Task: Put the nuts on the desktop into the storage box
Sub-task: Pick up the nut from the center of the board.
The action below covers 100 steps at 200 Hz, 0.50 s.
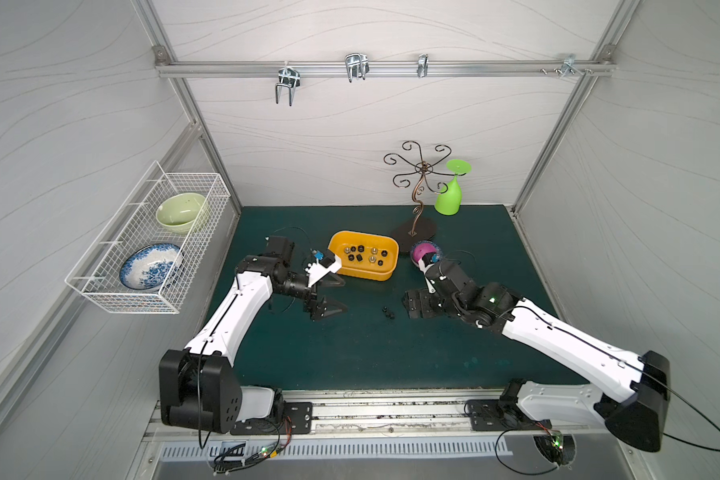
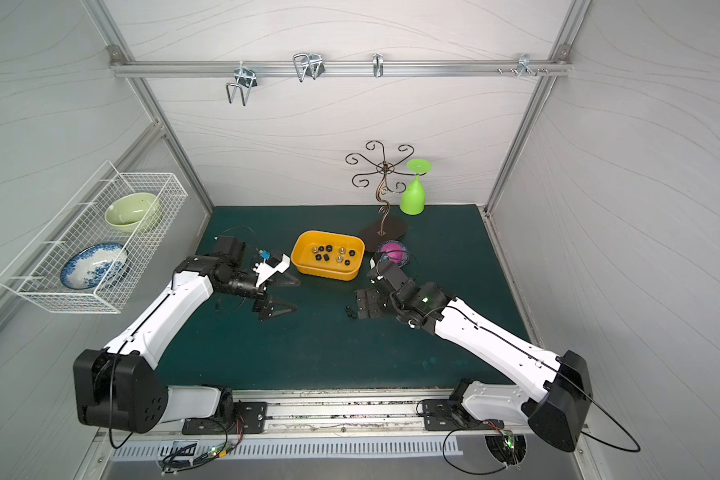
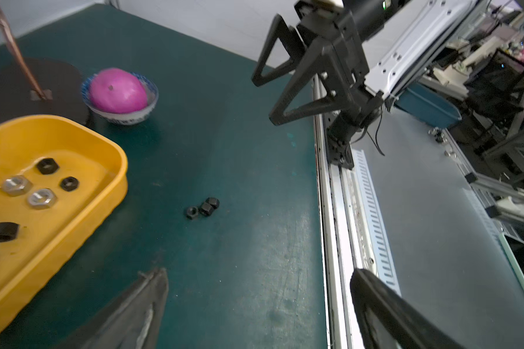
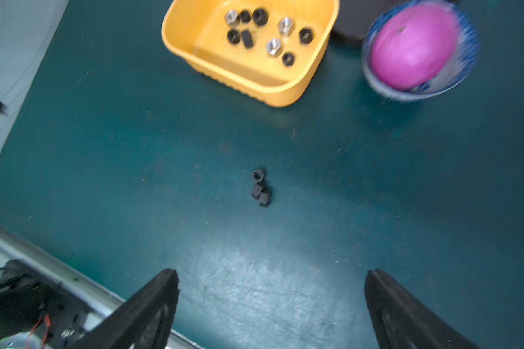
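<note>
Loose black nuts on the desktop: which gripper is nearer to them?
Right. The right gripper, open, hangs just beside the three nuts on the robot's right. The left gripper, open too, sits farther off on their other side, near the storage box.

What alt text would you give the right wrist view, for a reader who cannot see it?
Three black nuts lie clustered on the dark green desktop, ahead of the open, empty right gripper. Beyond them stands the yellow storage box holding nine more nuts, beside a bowl with a pink ball.
</note>
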Available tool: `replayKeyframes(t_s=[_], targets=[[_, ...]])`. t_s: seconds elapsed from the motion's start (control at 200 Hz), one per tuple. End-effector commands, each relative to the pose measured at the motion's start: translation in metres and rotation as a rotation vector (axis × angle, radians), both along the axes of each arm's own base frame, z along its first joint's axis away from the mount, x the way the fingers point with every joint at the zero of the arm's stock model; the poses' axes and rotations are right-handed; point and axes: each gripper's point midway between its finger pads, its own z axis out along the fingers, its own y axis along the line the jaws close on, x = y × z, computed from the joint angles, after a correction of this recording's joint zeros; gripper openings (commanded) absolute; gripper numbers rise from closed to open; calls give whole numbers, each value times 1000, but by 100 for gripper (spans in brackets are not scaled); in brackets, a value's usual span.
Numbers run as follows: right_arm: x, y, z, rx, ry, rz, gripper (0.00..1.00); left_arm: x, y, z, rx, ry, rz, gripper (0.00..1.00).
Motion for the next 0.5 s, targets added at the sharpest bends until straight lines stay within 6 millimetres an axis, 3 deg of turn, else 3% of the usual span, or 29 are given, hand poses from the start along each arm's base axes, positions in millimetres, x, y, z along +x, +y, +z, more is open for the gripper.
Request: replayKeyframes(t_s=[0.0,0.16,0.265,0.495], targets=[[-15,19,-20,54,126,33,99,-11,-1,-19,56,-118,-87,99],[-21,31,-43,63,206,33,99,-23,0,-53,144,-177,-179,99],[-17,33,-58,26,229,14,99,-11,-2,-71,192,-184,-134,98],[-8,36,-91,-55,265,-28,93,-1,1,-86,243,-180,-88,98]])
